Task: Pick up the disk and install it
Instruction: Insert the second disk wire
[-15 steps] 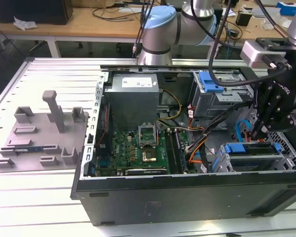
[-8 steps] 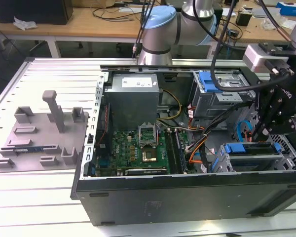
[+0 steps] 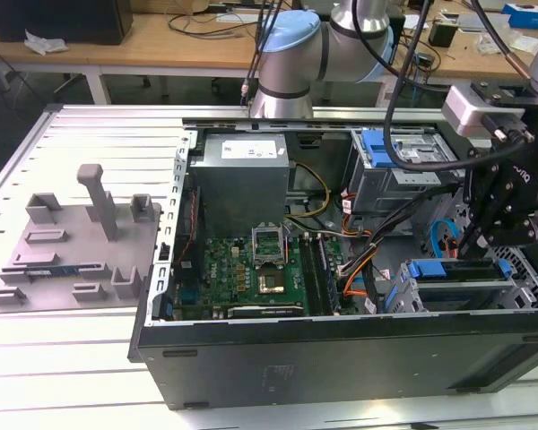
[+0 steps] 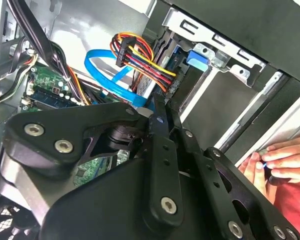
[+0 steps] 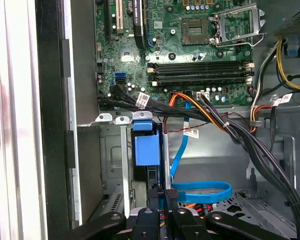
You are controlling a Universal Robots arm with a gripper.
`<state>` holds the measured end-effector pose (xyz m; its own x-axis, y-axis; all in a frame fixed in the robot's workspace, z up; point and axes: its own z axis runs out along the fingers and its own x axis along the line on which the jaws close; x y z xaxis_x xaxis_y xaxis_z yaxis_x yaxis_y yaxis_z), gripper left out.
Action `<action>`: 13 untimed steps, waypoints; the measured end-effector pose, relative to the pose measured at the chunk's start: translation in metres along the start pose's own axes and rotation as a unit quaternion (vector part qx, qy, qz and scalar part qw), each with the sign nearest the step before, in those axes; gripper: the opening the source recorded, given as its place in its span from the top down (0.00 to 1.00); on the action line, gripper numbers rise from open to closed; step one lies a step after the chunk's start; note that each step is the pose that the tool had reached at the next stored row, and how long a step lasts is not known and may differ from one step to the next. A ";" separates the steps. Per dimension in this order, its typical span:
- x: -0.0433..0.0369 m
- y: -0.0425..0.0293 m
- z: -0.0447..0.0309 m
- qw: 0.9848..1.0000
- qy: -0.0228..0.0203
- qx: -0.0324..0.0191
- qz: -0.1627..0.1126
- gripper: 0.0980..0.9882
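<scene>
in the exterior view the gripper hangs at the right of the frame over the open computer case, just above the drive cage in the case's lower right corner. the disk sits edge-up in that cage, its blue carrier showing between the metal walls in the first wrist view. in both wrist views the jaws are closed together close by it, and a person's hand rests outside the case.
</scene>
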<state>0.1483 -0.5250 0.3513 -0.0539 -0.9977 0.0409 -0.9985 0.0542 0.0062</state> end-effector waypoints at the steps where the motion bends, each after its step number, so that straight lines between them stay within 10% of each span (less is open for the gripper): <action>1: 0.0002 -0.0002 0.0002 1.000 -0.001 0.000 0.000 0.93; 13: 0.0034 -0.0008 0.0031 1.000 -0.004 0.000 0.005 0.93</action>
<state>0.1488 -0.5285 0.3484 -0.0648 -0.9973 0.0336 -0.9979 0.0651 0.0066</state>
